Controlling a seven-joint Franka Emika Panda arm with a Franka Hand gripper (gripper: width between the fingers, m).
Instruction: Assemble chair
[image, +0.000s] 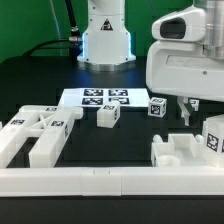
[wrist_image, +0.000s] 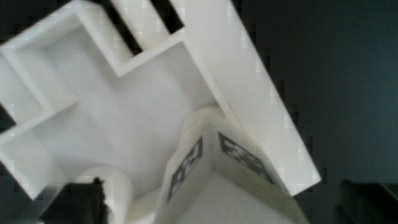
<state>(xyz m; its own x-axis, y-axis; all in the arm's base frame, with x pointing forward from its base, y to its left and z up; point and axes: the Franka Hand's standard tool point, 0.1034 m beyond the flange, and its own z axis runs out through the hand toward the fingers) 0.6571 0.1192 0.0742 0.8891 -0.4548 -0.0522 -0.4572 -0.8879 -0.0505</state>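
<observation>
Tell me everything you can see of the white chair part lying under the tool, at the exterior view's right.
The chair part is glossy white plastic, blocky, with square notches in its upper edge. A tagged block stands at its end toward the exterior view's right. It lies on the black table, close beside the rail; whether they touch I cannot tell. The tool hangs just above it.

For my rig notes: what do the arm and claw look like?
The arm is glossy white with rounded shells; black cables hang behind its base. The claw has a boxy white-grey body and short dark fingers.
</observation>
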